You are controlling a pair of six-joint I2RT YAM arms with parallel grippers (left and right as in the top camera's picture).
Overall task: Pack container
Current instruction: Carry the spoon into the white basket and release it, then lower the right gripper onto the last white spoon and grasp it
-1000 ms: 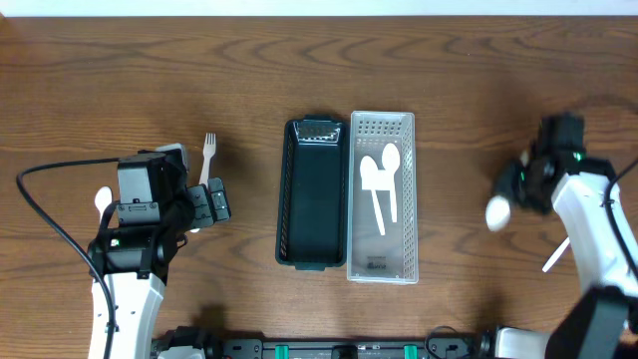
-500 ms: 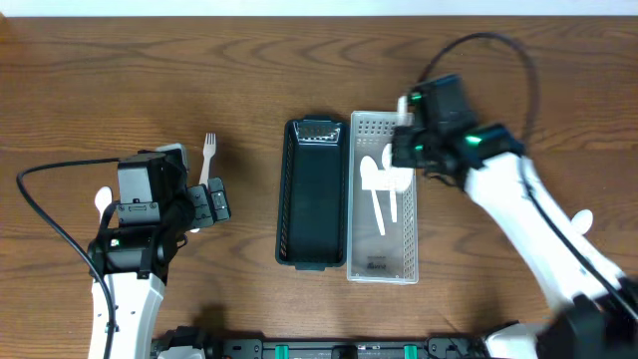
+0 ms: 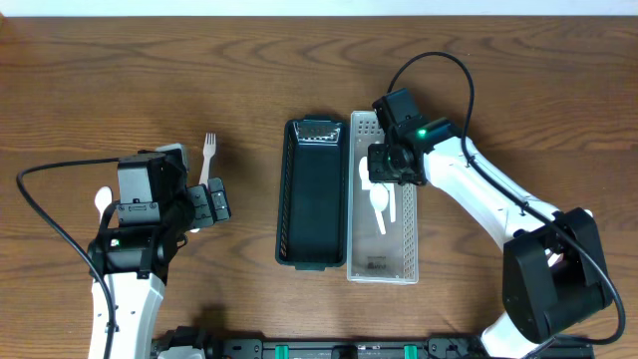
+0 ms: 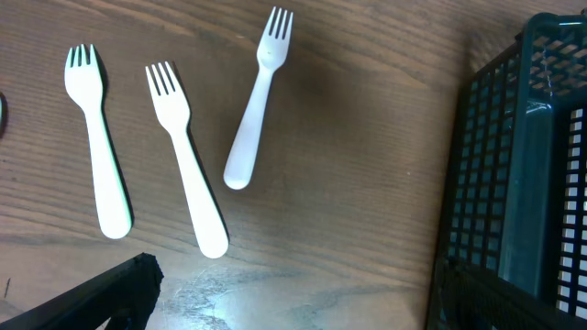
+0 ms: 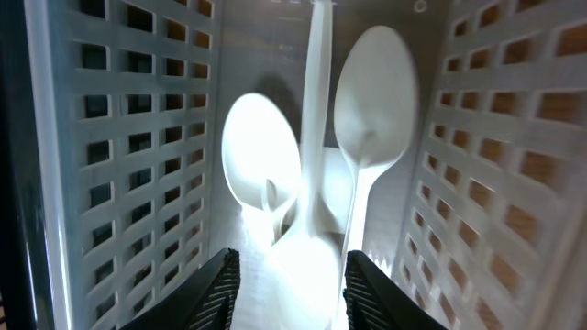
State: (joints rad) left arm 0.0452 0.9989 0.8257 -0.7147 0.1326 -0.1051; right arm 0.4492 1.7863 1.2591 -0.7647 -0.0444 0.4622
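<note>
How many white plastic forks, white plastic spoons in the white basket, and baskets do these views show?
White plastic forks: 3
White plastic spoons in the white perforated basket: 3
Baskets, counting the black mesh basket: 2
Total: 8

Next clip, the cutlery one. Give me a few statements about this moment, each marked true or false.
1. Three white forks lie on the table. True.
2. The black basket holds the forks. False: none show inside it; they lie on the wood beside it.
3. The right gripper is over the white basket. True.
4. The white basket holds knives. False: it holds white spoons.
</note>
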